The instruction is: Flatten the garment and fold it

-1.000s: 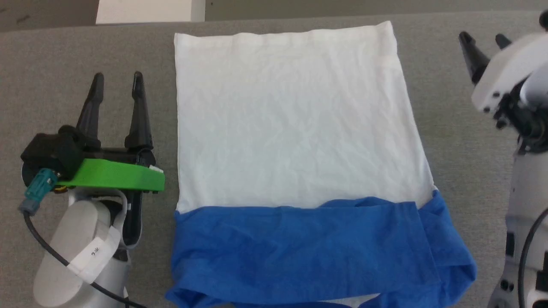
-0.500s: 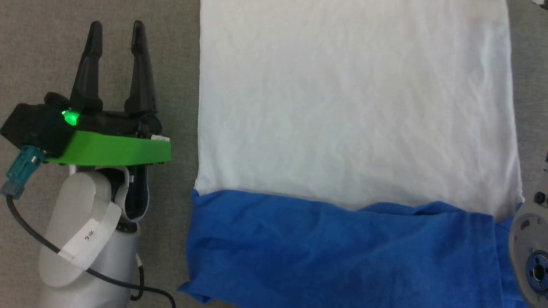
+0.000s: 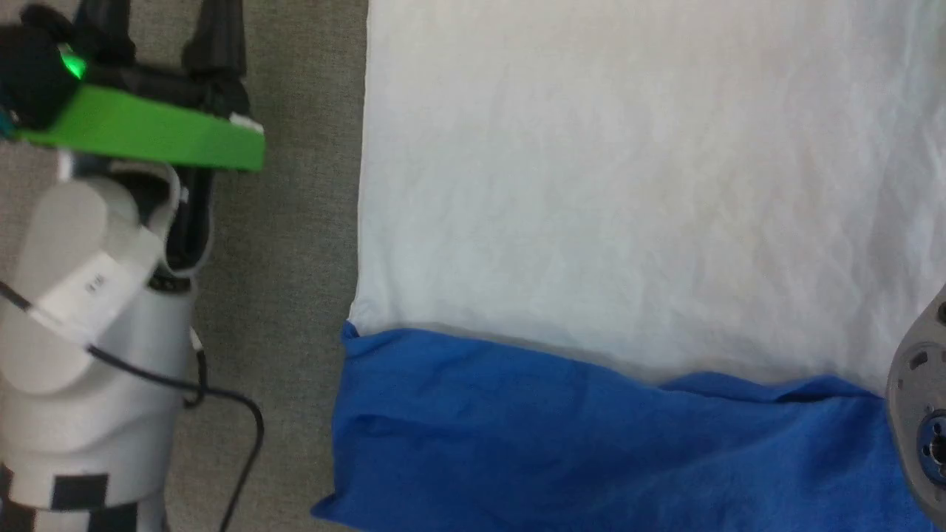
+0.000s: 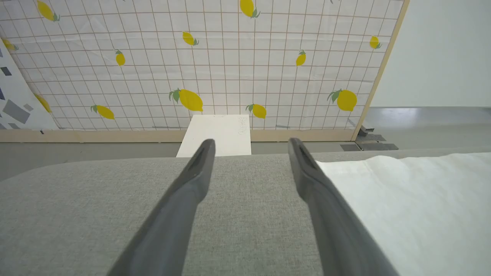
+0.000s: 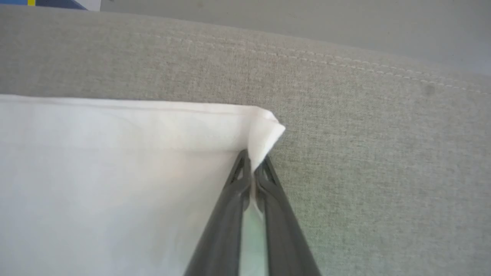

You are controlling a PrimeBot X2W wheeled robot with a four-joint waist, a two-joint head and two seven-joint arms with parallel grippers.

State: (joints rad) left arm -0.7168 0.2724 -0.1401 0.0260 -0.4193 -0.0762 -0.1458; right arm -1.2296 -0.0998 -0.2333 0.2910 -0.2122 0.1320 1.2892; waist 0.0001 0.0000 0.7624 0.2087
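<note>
On my head cam the garment [image 3: 591,185] lies flat on the grey surface [image 3: 295,258], blue sleeves [image 3: 591,443] across its near end. The wrist cams add the rest: my left gripper [image 4: 251,142] is spread wide beside its left edge, and my right gripper [image 5: 253,165] is pinched on its far white corner.

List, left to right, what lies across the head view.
left gripper → grey surface → garment → right arm at the picture's edge

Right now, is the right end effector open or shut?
Shut. The right end effector pinches a corner of the thin white cloth shirt with blue sleeves between its dark fingers.
</note>
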